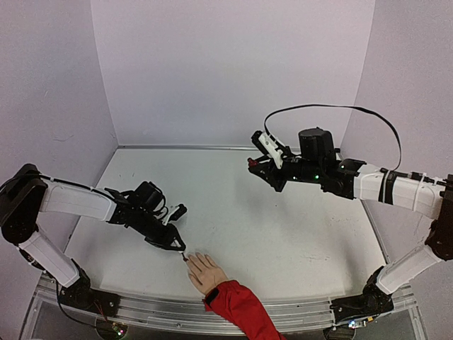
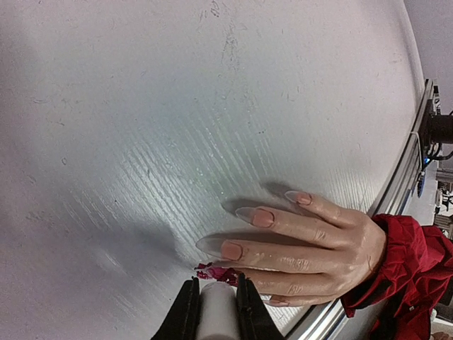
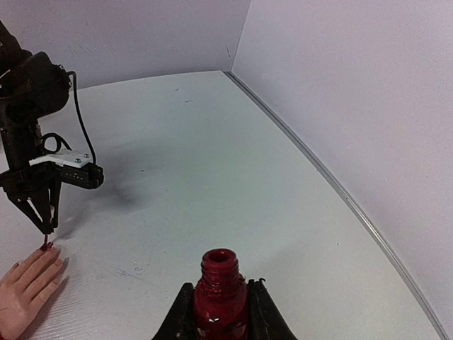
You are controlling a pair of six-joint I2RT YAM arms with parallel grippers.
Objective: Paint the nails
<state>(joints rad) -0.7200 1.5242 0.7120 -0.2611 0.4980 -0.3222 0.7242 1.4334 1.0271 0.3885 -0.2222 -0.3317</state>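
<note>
Left wrist: my left gripper (image 2: 216,285) clamps white cap (image 2: 216,313) near the nails (image 2: 231,249).
Right wrist: my right gripper (image 3: 221,287) grasps red bottle (image 3: 221,308).

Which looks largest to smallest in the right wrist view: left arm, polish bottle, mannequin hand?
1. left arm, clearly largest.
2/3. polish bottle and mannequin hand look about alike. Both are cut off by the frame edge, and the bottle sits right at the camera, so I won't rank them.
</note>
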